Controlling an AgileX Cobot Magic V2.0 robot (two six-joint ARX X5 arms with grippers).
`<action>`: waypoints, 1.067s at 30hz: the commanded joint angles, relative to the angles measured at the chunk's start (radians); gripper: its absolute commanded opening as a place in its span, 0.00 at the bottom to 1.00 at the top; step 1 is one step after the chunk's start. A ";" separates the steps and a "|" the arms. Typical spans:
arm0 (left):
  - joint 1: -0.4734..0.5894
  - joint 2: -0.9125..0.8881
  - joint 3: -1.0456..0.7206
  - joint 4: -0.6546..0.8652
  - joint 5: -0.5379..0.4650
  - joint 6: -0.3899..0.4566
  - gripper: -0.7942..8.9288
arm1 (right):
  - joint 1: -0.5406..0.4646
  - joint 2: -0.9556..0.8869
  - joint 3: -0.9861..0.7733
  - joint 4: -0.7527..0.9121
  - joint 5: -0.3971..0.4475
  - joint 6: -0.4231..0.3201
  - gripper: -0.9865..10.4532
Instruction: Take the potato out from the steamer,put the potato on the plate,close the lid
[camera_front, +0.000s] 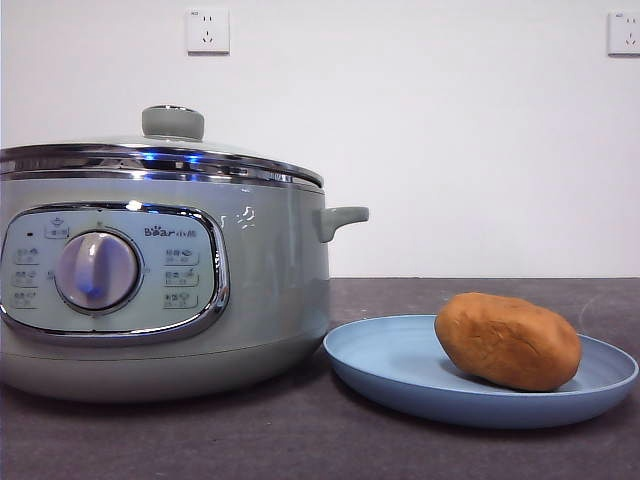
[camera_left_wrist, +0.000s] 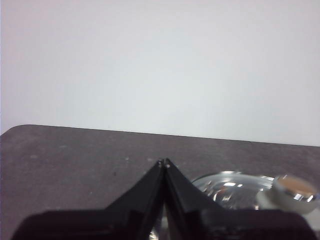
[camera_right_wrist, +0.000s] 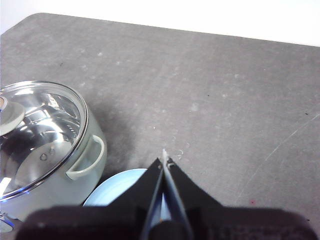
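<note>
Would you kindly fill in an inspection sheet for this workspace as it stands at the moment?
Surface: dark grey table, lightly scuffed and speckled.
Job's things: steamer stands upright with the lid seated on it; potato lies on the plate, which sits right beside the steamer's base.
Clutter: nothing seen.
Grippers: left pincer shut and empty, raised above the table near the lid; right pincer shut and empty, raised above the plate's edge.
Cables: nothing seen.
Surroundings: plain white wall with two wall sockets.
</note>
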 joint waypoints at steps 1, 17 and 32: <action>0.016 -0.088 -0.125 0.064 0.002 -0.023 0.08 | 0.002 -0.001 0.001 0.002 0.002 0.000 0.09; 0.032 -0.172 -0.285 -0.122 -0.004 -0.077 0.08 | 0.002 -0.001 0.001 -0.002 0.003 0.000 0.09; 0.032 -0.172 -0.284 -0.150 -0.002 -0.072 0.08 | 0.002 -0.001 0.001 -0.003 0.003 0.000 0.09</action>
